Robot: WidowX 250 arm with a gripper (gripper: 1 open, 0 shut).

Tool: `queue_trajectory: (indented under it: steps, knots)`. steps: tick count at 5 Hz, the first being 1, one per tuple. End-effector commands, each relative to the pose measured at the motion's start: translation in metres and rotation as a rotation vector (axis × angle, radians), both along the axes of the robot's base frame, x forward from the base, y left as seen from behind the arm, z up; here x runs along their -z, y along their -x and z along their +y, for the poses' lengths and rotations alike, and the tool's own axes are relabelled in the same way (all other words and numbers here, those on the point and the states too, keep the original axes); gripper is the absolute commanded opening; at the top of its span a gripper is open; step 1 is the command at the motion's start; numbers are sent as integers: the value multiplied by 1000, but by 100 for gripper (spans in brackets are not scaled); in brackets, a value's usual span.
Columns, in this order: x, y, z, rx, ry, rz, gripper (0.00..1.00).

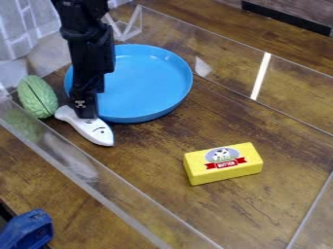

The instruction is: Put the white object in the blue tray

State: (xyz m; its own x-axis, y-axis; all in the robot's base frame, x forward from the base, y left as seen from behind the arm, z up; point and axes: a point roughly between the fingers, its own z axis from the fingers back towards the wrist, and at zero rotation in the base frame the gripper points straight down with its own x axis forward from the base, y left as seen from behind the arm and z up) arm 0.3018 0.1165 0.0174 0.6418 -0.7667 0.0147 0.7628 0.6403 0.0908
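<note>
A dark pincer point(86, 105) reached down over the tail end of a slim white toy fish point(89, 127) on the wooden surface point(169, 185), just beside the near rim of a round blue tray point(159, 90). Whether its fingers were spread or closed on the toy could not be told from this angle. The toy lay outside the tray, its other end pointing toward the near side.

A hold at one end risked letting the toy pivot or slip during a lift, since most of its length stretched past the fingers. The raised rim, so close by, could catch the toy or be shoved aside if the arm swung across too low. A green oval ball point(38, 95), close to the fingers, stood to be knocked rolling by a sideways move.

The tray held nothing in the part in view; the arm hid some of it. A yellow box point(223, 163) sat shut, apart from the tray.
</note>
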Motion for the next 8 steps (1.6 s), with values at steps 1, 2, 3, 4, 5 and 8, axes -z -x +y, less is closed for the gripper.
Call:
queue_trajectory:
  steps: [1,2,3,4,5,8]
  knots:
    - [37,32,-3,-32,47,95,100]
    - [35,30,-2,-18,54,93,100]
    - [33,28,-2,-4,61,92,100]
    - [31,26,6,-20,65,90,100]
    - [29,25,14,-35,69,89,100]
    - [28,14,18,58,76,89,100]
